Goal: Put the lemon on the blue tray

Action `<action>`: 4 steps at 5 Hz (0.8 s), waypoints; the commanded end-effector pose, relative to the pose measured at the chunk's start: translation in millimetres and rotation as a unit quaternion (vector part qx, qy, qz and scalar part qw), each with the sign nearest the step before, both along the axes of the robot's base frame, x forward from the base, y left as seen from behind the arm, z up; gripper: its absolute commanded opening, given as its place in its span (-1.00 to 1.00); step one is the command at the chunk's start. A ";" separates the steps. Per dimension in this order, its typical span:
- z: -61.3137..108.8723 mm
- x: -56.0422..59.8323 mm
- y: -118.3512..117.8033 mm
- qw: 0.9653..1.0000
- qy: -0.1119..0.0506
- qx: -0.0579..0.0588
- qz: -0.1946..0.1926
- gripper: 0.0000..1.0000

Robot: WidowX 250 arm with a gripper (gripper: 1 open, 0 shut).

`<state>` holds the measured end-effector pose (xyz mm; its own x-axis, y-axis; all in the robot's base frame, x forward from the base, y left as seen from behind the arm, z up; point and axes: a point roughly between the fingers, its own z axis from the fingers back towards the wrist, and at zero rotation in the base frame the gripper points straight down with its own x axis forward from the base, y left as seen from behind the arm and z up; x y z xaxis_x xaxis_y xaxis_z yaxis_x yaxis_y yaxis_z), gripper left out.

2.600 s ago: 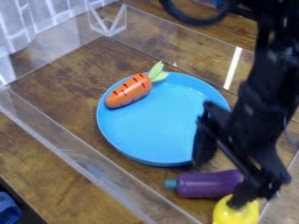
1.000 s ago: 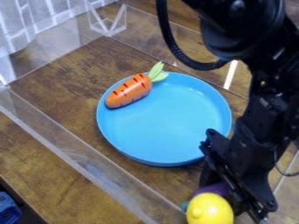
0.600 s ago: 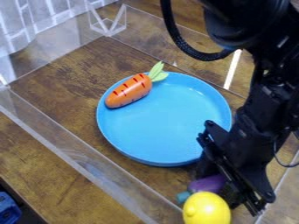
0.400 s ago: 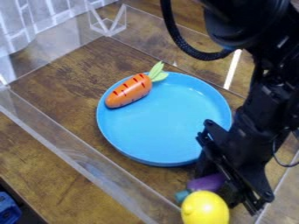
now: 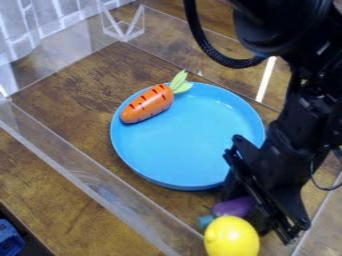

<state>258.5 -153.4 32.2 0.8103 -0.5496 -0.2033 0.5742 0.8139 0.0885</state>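
My gripper (image 5: 262,222), jaws apart with the fruit between them, pinches the lemon (image 5: 231,238); the blue tray (image 5: 187,135) lies toward eleven o'clock.

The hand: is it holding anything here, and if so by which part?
The hand looks shut on the lemon, gripping its far upper end; the exact contact is hidden behind the fruit. The purple eggplant just behind appears caught between the fingers too.
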 end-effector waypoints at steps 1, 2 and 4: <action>21.6 11.7 -5.3 0.999 -0.037 -0.018 -0.004 -1.00; 20.3 11.9 -4.9 0.999 -0.037 -0.013 -0.007 -1.00; 20.3 11.6 -3.5 0.999 -0.038 -0.003 -0.014 -1.00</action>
<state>261.1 -148.6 33.3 0.8024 -0.5583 -0.2108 0.5883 0.7994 0.1222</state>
